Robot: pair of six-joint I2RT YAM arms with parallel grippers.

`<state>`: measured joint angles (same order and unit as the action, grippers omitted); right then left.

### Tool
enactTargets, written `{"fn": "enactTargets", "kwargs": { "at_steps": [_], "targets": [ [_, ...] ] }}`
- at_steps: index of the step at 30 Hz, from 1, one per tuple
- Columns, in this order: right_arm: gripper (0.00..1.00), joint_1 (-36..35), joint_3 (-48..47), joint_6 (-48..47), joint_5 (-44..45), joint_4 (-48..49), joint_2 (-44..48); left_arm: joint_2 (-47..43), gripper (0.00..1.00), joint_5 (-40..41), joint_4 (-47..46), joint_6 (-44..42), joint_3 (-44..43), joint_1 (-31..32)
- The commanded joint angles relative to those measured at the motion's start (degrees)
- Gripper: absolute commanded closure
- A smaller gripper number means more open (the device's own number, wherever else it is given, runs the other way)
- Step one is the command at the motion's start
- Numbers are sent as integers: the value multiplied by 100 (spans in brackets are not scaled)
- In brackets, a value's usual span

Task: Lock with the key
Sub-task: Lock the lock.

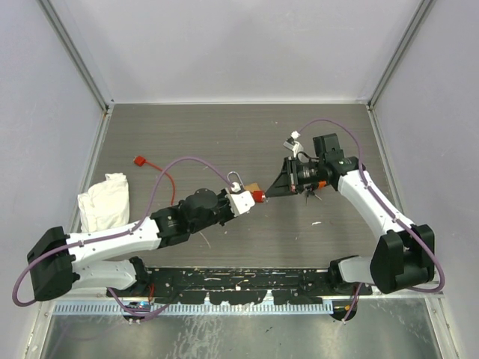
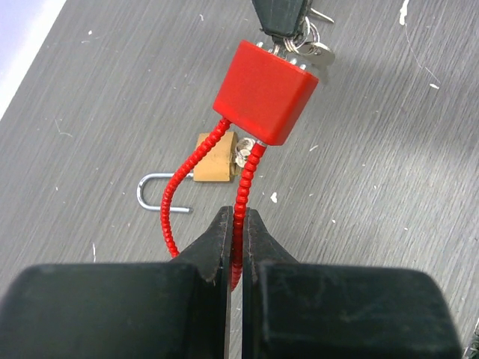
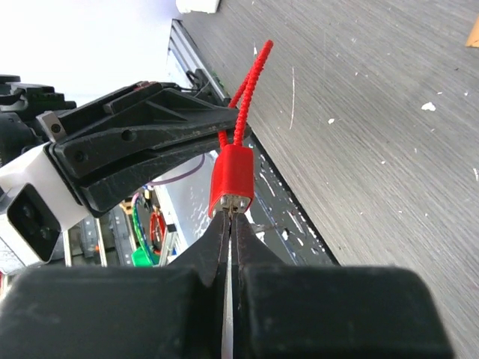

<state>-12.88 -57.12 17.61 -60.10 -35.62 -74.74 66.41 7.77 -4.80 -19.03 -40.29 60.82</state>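
A red lock body (image 2: 266,90) with a beaded red cable (image 2: 243,187) hangs above the table. My left gripper (image 2: 238,217) is shut on one strand of that cable, just below the body. My right gripper (image 3: 229,217) is shut on the key (image 3: 239,211), whose blade meets the lock's end face (image 3: 238,200). The rest of the small key bunch (image 2: 314,46) dangles beside the right fingertips (image 2: 281,19). In the top view both grippers meet at the red lock (image 1: 258,197) in mid-table.
A brass padlock (image 2: 213,158) with its silver shackle (image 2: 153,191) swung open lies on the table under the red lock. A white cloth (image 1: 105,200) sits at the left. Another red cable piece (image 1: 140,160) lies to the right of it.
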Motion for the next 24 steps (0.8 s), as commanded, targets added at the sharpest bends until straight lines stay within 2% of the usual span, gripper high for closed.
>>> {"fn": "enactTargets", "kwargs": {
  "at_steps": [1, 4, 8, 10, 14, 17, 19, 24],
  "targets": [
    [99, 241, 384, 408, -569, 273, -43, 107, 100, 505, 848, -116, -11, -147],
    [99, 288, 807, 2032, -1364, 1232, -81, 289, 100, 1061, 617, -453, 51, -146],
    [99, 289, 698, 2486, -1579, 1428, -59, 459, 100, 1625, 278, -946, 97, -143],
    [99, 288, 523, 2180, -1452, 1260, -4, 509, 100, 1769, 100, -1109, 153, -156],
    [99, 287, -237, 254, -703, -538, -137, 555, 100, 1908, -56, -1222, 241, -182],
    [99, 255, -573, -618, 214, -855, 49, 561, 100, 1996, -85, -1253, 293, -184],
    [99, 257, -481, -577, 231, -704, 78, 525, 100, 1954, -59, -1212, 298, -180],
    [99, 347, 108, 209, -819, -8, -145, 289, 100, 1645, 73, -892, 285, -184]
  ]
}}
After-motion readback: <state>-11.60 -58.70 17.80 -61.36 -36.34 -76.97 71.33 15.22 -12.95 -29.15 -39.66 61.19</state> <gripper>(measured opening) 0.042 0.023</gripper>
